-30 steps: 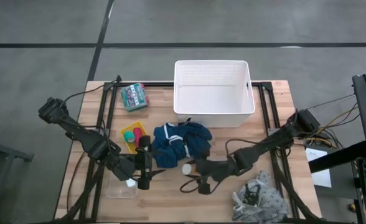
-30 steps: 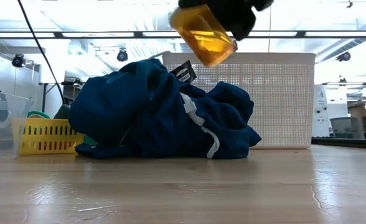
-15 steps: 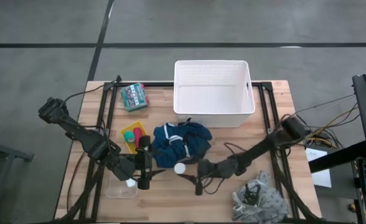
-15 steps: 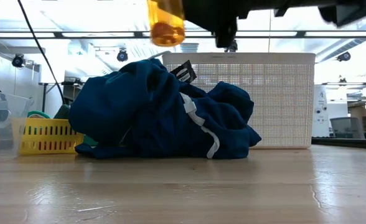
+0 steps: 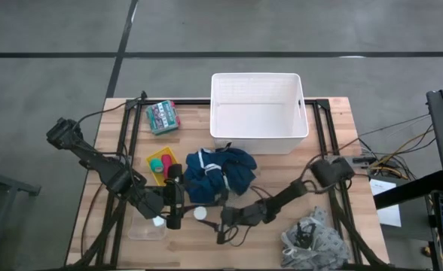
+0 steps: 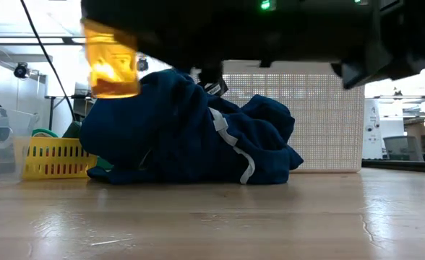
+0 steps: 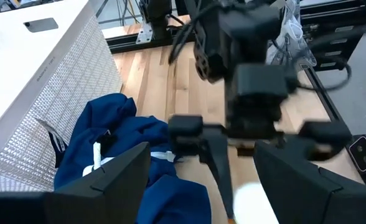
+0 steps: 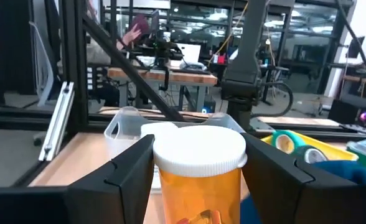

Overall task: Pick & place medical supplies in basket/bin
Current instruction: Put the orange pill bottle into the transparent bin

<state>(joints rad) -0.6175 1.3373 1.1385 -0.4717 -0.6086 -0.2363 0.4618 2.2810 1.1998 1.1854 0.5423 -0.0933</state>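
Observation:
A small orange pill bottle (image 8: 198, 183) with a white cap (image 5: 200, 214) hangs above the table's near middle, and my right gripper (image 5: 208, 216) is shut on it. In the low view the bottle (image 6: 111, 65) shows in front of the dark blue garment (image 6: 183, 130), which lies heaped on the table. My left gripper (image 5: 175, 203) hovers open just left of the bottle, above the clear box (image 5: 148, 226), with nothing between its fingers. The white tub (image 5: 258, 113) stands at the far middle. The yellow tray (image 5: 161, 164) holds tape rolls (image 8: 286, 142). My right gripper pinches the bottle's white cap between its two fingers, one on each side, with the orange body below. The fingers lie about level and come from the table's right side. The bottle is lifted clear of the table, roughly upright, cap up.
A grey-white patterned cloth (image 5: 312, 239) lies at the near right corner. A flat green packet (image 5: 162, 117) lies at the far left. A small white piece (image 5: 158, 220) sits in the clear box. Bare wood shows between the garment and the near edge.
My right gripper has carried the bottle toward the table's left edge and down, tipping from a downward slant to level. The bottle, first tilted, now stands roughly upright and lower, close beside my left gripper.

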